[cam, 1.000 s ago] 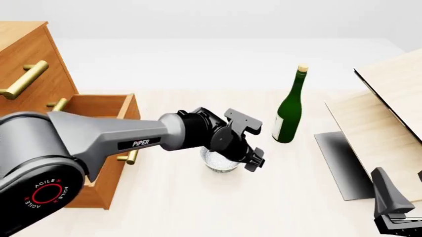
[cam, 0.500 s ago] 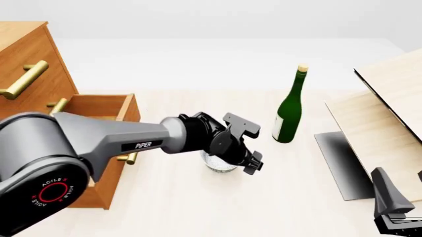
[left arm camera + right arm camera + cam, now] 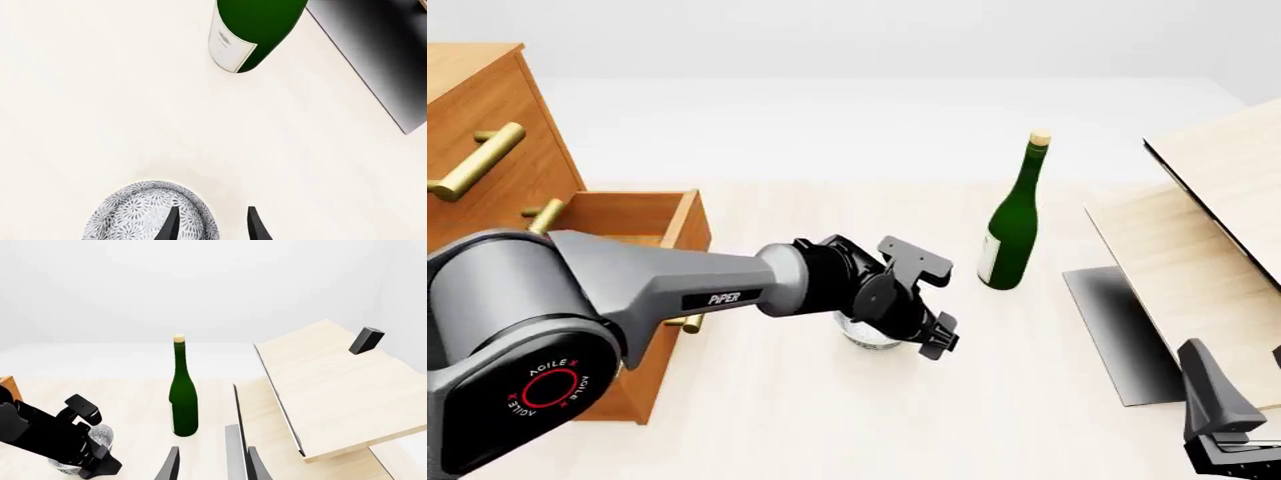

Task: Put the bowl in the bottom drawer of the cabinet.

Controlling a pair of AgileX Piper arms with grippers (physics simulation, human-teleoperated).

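Front view: left gripper (image 3: pixel 934 335) low at centre frame, over the bowl (image 3: pixel 870 334), hiding most of it; only a speckled sliver visible beneath the wrist. Impossible to tell here whether the fingers are spread or pinching. Bowl on the table (image 3: pixel 827 420), just right of the bottom drawer (image 3: pixel 627 240), pulled open at left of frame out of the cabinet (image 3: pixel 481 130). Green wine bottle (image 3: pixel 1010 225) upright to the upper right of the bowl, apart from it. Pale wooden boards (image 3: pixel 1201 230) tilted along the right edge. Right gripper (image 3: pixel 1228 440) parked in the lower right corner, state unclear from here.

Left wrist view: bowl (image 3: pixel 143 215) at lower left, one dark finger (image 3: pixel 171 225) inside its rim, the other outside; jaws spread astride the wall, contact not clear. Bottle base (image 3: pixel 250 30) at top, dark board edge (image 3: pixel 380 60) at upper right.

Right wrist view: fingertips (image 3: pixel 172 465) at the bottom edge parted, nothing between them. Bottle (image 3: pixel 183 400) at centre, boards (image 3: pixel 333 390) at right, left gripper (image 3: pixel 80 450) covering the bowl (image 3: pixel 100 432) at lower left.

Against the earlier front frames: left wrist sunk lower and slightly leftward, covering more of the bowl; bowl, bottle, drawer and right arm unmoved.
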